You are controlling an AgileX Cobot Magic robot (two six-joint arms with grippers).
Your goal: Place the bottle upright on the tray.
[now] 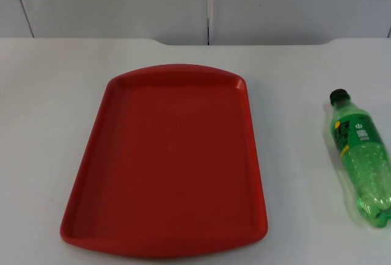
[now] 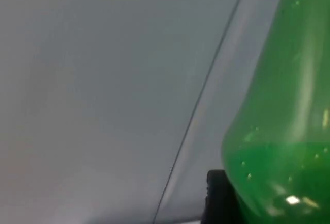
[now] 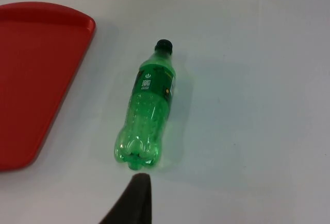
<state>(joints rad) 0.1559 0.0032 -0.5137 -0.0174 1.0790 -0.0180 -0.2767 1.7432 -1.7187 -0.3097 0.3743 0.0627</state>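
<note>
Top view has the green bottle [image 1: 360, 158] lying on the worktop [image 1: 299, 94], well right of the red tray [image 1: 168, 161], cap toward the wall. Right claw [image 3: 135, 195] is high above the table, short of its base; best approach is mid-body, fingers across it. Left claw is partly open, right claw wide open; the left wrist view puzzles, green plastic [image 2: 281, 131] close against grey

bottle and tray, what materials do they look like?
Bottle: likely thin clear green plastic, glossy; bubbles and highlights show through it; dark cap, printed label.
Tray: apparently moulded red plastic, smooth satin finish, one piece with a raised rounded rim.
</note>
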